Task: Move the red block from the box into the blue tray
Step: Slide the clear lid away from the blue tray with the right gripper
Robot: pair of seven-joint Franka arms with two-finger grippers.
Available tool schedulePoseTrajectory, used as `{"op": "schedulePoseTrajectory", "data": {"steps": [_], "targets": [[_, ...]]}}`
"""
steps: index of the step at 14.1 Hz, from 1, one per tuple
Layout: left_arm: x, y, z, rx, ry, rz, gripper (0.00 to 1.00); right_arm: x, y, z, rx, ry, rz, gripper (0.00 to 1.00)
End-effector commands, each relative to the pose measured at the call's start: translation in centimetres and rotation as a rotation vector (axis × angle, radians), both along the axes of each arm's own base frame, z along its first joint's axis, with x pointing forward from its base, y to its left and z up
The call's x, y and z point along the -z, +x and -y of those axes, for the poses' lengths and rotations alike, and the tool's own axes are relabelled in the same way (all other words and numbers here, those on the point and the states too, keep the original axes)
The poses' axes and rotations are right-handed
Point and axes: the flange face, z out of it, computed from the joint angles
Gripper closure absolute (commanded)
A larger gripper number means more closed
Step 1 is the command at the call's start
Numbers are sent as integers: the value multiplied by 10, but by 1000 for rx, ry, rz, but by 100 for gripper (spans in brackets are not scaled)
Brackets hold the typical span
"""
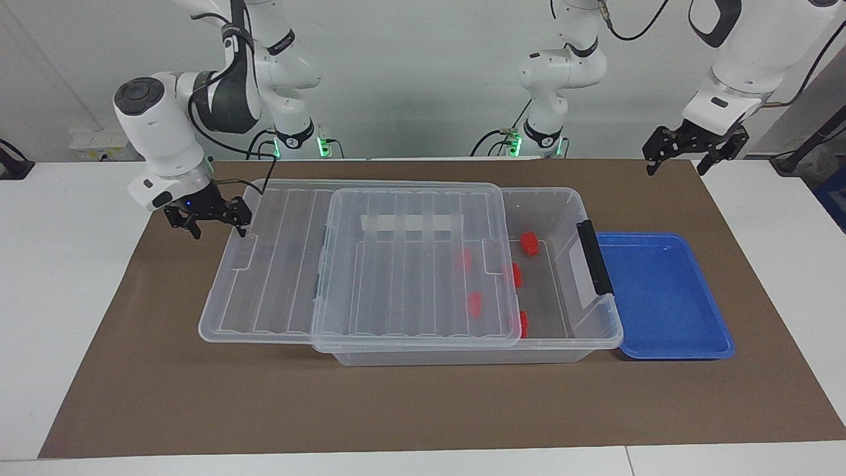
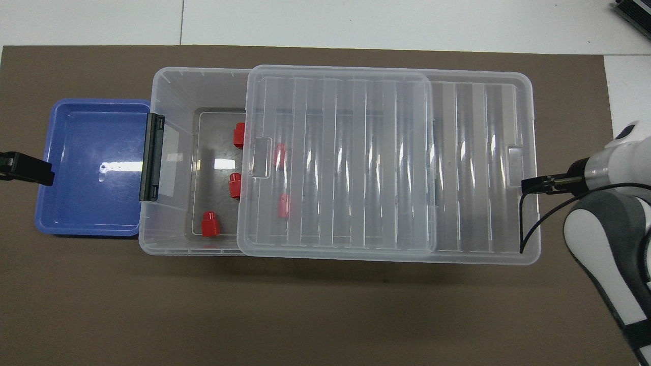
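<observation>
The clear box (image 1: 462,354) (image 2: 173,101) lies along the brown mat. Its ribbed lid (image 1: 277,277) (image 2: 356,162) is slid partway off toward the right arm's end. Three red blocks (image 1: 529,242) (image 2: 238,134) lie uncovered on the box floor near the black latch (image 1: 594,258), and two more show through the lid (image 1: 474,303). The blue tray (image 1: 661,291) (image 2: 91,168) sits against the latch end with nothing in it. My right gripper (image 1: 219,233) stands open, one fingertip at the lid's end rim. My left gripper (image 1: 676,168) waits open in the air, one finger (image 2: 28,169) over the tray's outer rim.
The brown mat (image 1: 423,410) covers most of the white table (image 1: 73,277). My left arm's base (image 1: 545,132) stands at the robots' edge. A white strip (image 1: 410,223) shows through the lid.
</observation>
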Motion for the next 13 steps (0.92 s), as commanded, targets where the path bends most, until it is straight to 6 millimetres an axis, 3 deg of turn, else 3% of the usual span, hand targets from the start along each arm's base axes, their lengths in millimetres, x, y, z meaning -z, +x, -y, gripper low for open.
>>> {"op": "schedulePoseTrajectory", "data": {"steps": [1, 4, 10, 13], "targets": [[-4, -5, -1, 4, -11, -9, 0, -4, -2, 22, -19, 9, -9, 0], [-4, -5, -1, 4, -11, -9, 0, -3, 0, 32, -48, 7, -5, 0], [-4, -5, -1, 4, -11, -9, 0, -14, 11, 34, -69, 3, -5, 0], [-4, -5, -1, 4, -11, -9, 0, -49, 28, 27, -62, 8, -23, 0]]}}
